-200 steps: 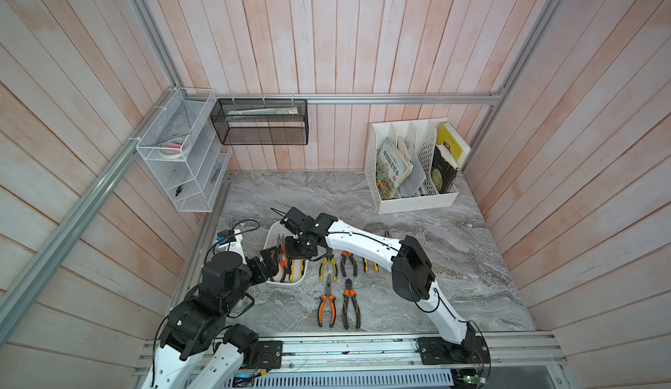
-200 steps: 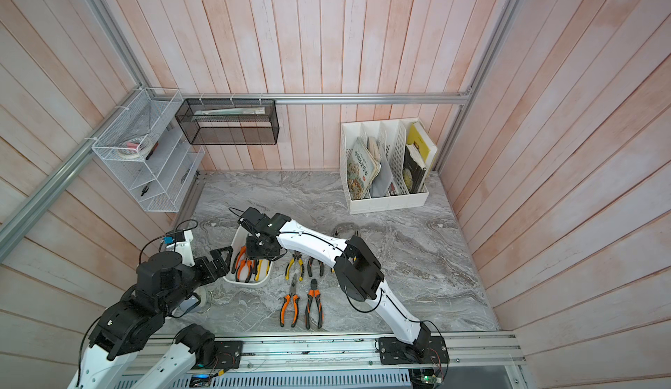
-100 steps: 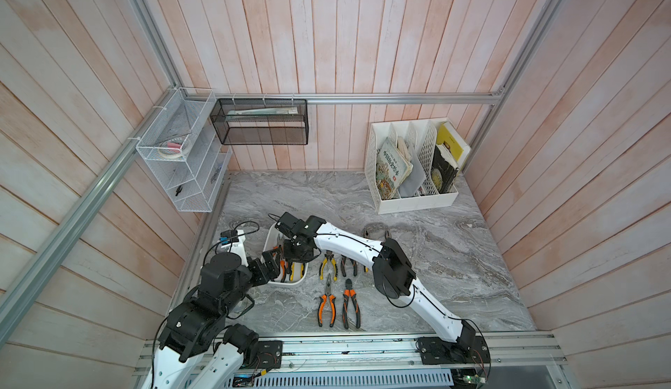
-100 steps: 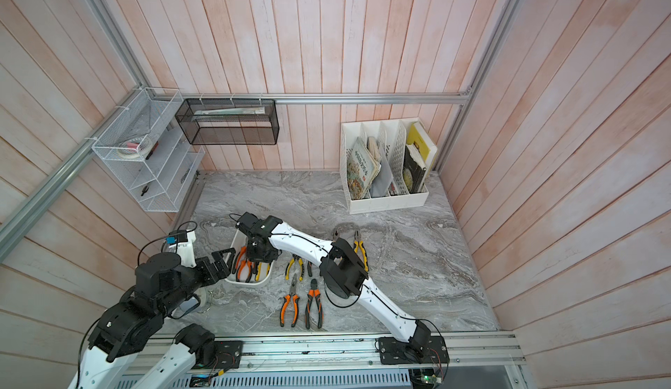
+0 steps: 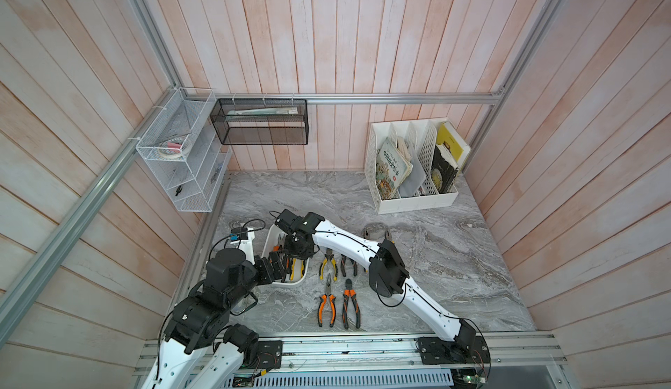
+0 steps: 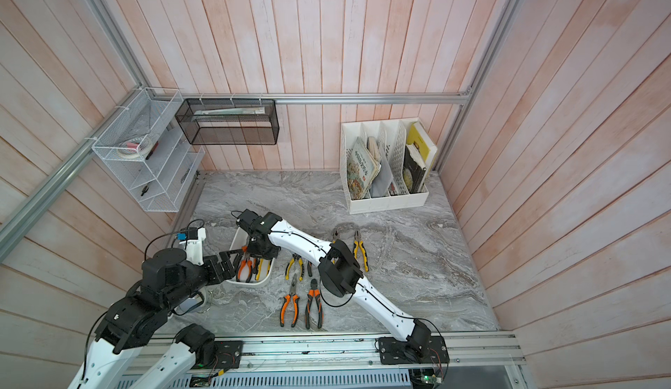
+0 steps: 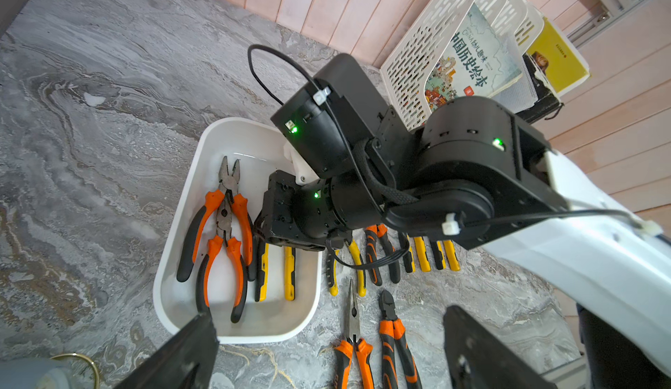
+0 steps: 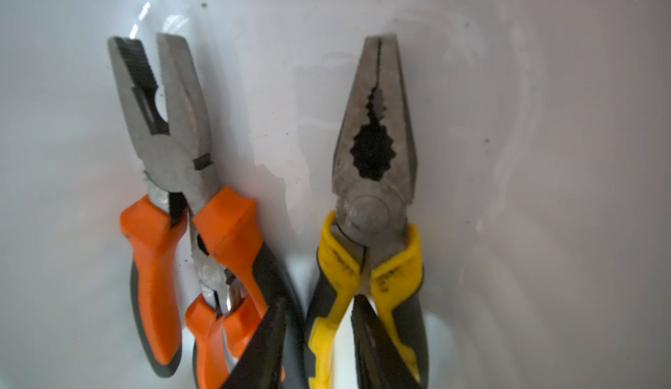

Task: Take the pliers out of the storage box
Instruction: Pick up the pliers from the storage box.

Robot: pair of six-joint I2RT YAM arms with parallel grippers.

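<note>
Right wrist view: the right fingers (image 8: 374,340) are down inside the storage box (image 8: 544,151).
Right fingers' state: narrow, one on each side of a single handle of the yellow-handled pliers (image 8: 374,173). I cannot tell whether they press it.
Just beside those fingers: two orange-handled pliers (image 8: 170,144), overlapping, lying in the box.
Left fingers (image 7: 188,351): spread wide, holding nothing, high above the table.
Ahead of the left fingers: more pliers (image 7: 388,329) lying outside the box on the table (image 7: 109,115).

Glossy plastic storage box (image 7: 239,136), dull steel pliers (image 8: 374,144)
</note>
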